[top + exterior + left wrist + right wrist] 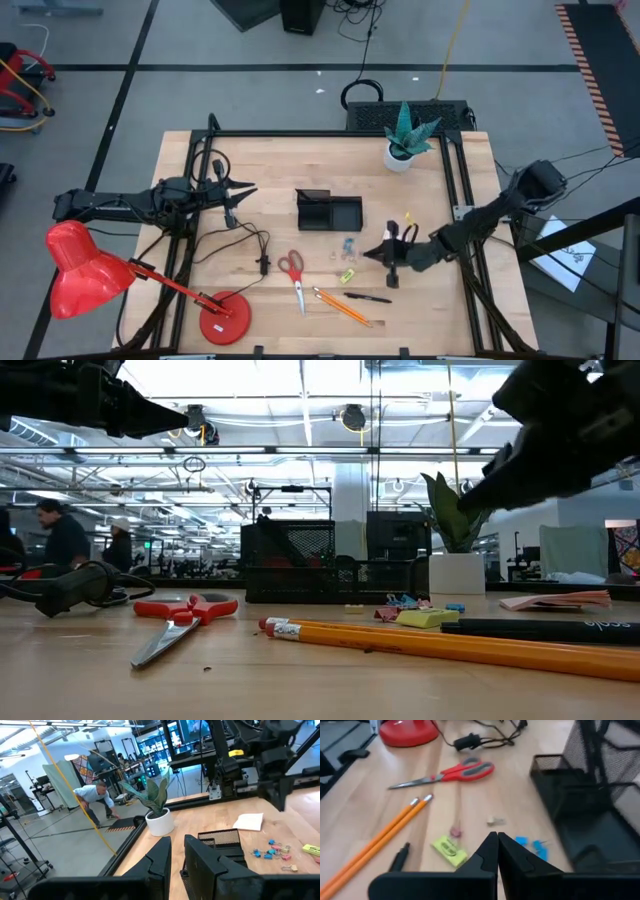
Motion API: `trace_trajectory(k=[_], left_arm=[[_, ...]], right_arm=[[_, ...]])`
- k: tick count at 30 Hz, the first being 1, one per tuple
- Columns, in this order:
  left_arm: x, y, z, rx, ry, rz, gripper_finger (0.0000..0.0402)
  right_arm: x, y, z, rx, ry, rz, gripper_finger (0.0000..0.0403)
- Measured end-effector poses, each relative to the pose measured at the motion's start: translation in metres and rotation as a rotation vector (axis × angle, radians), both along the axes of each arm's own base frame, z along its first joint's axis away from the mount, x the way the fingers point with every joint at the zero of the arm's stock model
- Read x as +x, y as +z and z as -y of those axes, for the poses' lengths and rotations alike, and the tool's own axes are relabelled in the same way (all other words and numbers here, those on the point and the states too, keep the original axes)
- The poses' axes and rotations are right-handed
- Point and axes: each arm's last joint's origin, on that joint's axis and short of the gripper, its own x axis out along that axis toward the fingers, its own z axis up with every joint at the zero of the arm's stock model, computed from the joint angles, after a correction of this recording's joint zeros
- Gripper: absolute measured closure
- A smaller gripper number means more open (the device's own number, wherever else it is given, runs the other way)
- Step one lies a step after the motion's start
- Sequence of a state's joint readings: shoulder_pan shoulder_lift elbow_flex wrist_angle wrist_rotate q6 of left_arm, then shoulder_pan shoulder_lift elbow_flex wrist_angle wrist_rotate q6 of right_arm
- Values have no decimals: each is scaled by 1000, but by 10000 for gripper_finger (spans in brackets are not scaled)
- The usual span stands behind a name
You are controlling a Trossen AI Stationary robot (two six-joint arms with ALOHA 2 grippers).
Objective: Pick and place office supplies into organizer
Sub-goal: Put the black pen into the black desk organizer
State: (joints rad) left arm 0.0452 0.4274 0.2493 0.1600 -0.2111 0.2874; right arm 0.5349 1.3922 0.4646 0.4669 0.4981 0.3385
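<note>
Right gripper (497, 851) (fingers together) above blue clips (531, 847); no legible writing

Bright overhead strip lights glare white in the low view, leaving the arms as silhouettes; the pencils (450, 644) blur up close, the table (300, 170) is evenly lit with soft shadows, and the right wrist view looks hazy

No text, brand or number can be read anywhere. The black pen (545, 627) in the low view carries a small pale mark on its barrel near the picture's right edge — too small and blurred to make out.
</note>
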Motion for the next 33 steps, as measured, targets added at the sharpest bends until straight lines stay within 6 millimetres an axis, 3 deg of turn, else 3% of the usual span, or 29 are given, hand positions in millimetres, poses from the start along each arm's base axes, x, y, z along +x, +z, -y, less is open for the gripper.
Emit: trace_trajectory(k=[4,11,16,20,26,33], left_arm=[[0,0,0,-6,0,1,339],[0,0,0,-16,0,1,339],[0,-1,0,-28,1,1,339],[0,-1,0,-30,1,0,339],[0,-1,0,-30,0,2,339],[0,-1,0,-30,0,1,339]], right_arm=[[10,1,-19,24,89,-22,402],[56,26,-52,-2,157,-198,393],[80,48,-69,-70,140,-392,333],[90,60,-73,-2,135,-505,261],[94,50,-75,61,194,-669,182],[97,38,-68,109,94,-744,177]])
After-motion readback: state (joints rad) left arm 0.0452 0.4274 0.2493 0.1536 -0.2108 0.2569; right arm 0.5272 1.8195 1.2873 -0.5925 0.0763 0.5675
